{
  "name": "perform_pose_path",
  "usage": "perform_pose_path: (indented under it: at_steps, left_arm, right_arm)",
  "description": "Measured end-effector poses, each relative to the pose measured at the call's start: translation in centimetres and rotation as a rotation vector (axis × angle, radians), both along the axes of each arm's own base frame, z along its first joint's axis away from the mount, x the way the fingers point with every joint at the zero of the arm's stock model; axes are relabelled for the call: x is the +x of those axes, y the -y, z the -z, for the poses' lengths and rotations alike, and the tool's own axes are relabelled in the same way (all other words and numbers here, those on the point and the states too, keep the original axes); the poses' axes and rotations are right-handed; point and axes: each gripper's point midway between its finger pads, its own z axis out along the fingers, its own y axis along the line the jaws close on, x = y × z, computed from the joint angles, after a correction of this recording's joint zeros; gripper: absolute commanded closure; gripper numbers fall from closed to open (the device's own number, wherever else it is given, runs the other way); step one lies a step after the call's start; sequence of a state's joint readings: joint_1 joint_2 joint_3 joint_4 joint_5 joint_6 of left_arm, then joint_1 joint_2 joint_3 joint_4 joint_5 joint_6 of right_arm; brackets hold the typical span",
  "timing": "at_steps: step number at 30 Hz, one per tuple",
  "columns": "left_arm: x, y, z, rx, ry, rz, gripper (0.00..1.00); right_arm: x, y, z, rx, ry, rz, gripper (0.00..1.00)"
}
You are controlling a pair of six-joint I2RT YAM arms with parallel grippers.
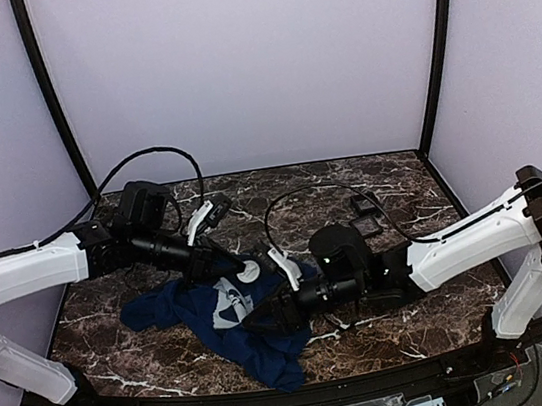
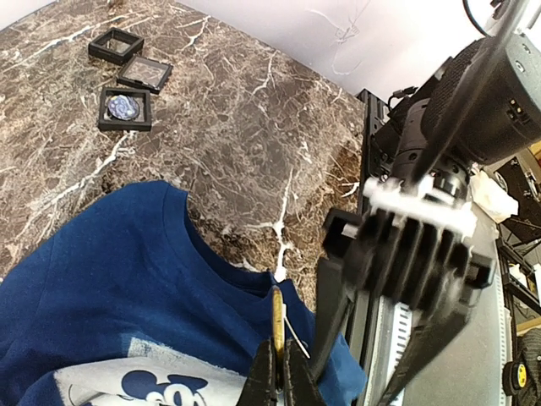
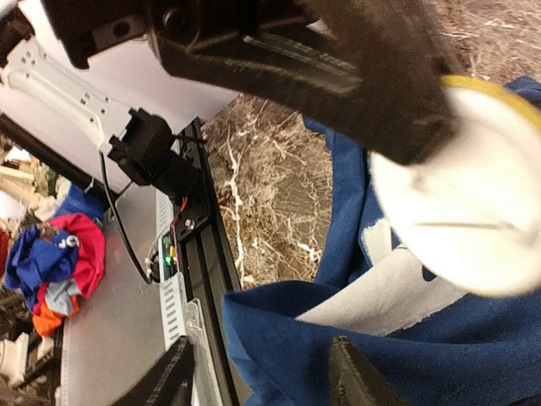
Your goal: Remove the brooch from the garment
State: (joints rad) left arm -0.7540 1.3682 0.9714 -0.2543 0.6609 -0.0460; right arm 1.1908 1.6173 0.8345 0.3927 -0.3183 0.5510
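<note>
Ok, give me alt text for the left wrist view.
The left gripper, at bottom centre, is shut on a thin gold-edged piece by the collar of a navy T-shirt with a pale cartoon print. The right gripper hangs open on the right, and three black square trays sit on the marble table at top left, one holding something bluish.

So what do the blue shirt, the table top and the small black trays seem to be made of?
The shirt: soft cloth, matt; it folds and wrinkles. The table top: brown stone or a marble-look laminate, white veins, slightly glossy; which one is unclear. The trays: probably hard plastic, black square frames, matt.
</note>
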Motion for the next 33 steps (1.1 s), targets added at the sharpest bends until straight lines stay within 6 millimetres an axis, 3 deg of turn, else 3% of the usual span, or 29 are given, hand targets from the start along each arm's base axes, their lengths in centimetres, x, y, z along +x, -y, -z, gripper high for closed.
perform_pose_path:
  at_steps: [3,8,15,21,33]
  left_arm:
    - [-0.3,-0.1,-0.5,-0.019,-0.003,0.012,0.99]
    - [-1.4,0.2,-1.3,-0.065,-0.03,0.075,0.99]
    - [-3.0,0.4,-2.0,-0.106,-0.069,0.156,0.99]
    - [-3.8,0.6,-2.2,-0.121,-0.084,0.194,0.99]
    - [-4.4,0.9,-1.9,-0.118,-0.097,0.215,0.99]
  right_arm:
    - [0.5,1.8,-1.5,0.023,0.032,0.042,0.14]
    - [2.0,4.2,-4.4,0.103,0.056,0.106,0.13]
    - [3.1,4.7,-6.3,0.191,0.048,0.107,0.3]
    - [2.8,4.2,-6.2,0.209,0.027,0.068,0.49]
    - [2.5,3.5,-5.7,0.204,0.011,0.032,0.59]
